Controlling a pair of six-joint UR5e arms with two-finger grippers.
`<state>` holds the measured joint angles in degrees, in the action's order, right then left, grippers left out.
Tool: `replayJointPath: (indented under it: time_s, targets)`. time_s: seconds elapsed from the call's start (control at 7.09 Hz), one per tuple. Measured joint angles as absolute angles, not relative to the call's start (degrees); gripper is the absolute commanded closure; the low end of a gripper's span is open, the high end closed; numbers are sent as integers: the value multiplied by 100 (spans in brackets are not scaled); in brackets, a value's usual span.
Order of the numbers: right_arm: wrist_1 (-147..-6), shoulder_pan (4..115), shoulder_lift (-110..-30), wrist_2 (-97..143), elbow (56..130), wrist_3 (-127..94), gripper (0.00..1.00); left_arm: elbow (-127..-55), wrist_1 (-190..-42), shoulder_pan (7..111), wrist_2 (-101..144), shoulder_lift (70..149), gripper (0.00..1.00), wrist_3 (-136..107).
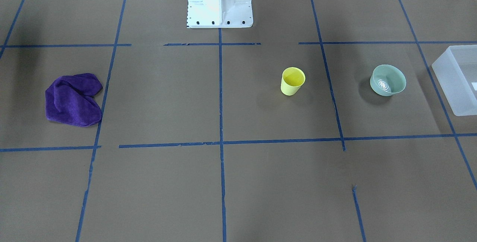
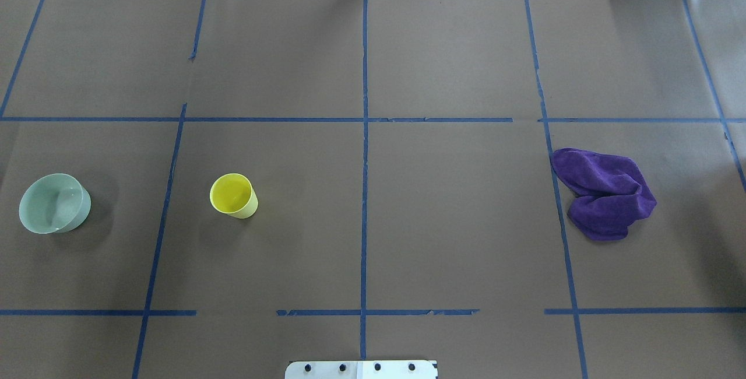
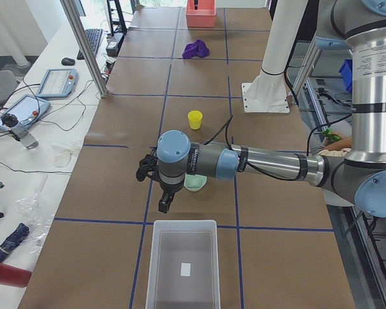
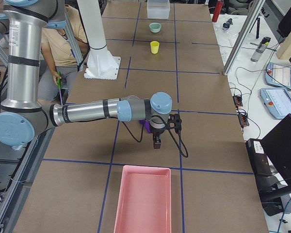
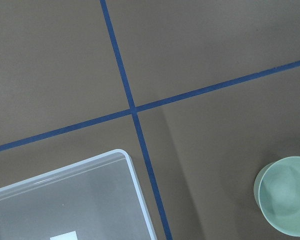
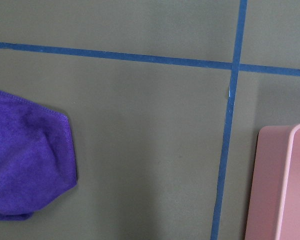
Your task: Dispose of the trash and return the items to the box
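Observation:
The yellow cup (image 1: 293,81) stands upright and empty on the table, and it also shows in the overhead view (image 2: 233,195). A pale green bowl (image 1: 388,80) sits between the cup and the frosted-white box (image 1: 452,82). The purple cloth (image 2: 605,192) lies crumpled on the opposite side. My left gripper (image 3: 164,205) hangs over the table between the bowl (image 5: 285,195) and the box (image 3: 183,223). My right gripper (image 4: 156,142) hangs beside the cloth (image 6: 25,155). Both grippers show only in the side views, so I cannot tell whether they are open or shut.
A pink tray (image 4: 143,167) sits at the table's end on my right, past the cloth. The white robot base (image 1: 219,0) stands at the table's middle edge. Blue tape lines cross the brown table. A person (image 4: 63,43) sits behind the base.

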<state>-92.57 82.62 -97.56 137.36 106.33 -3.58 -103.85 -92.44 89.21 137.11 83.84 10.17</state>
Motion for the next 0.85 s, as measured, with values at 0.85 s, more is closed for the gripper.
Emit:
replayJointPath:
  time_s: [0.85]
  targets:
    - [-8569,7855,-9796,13754,10579,-360,0,-11023,-11913,5973,13508,8546,0,-3943]
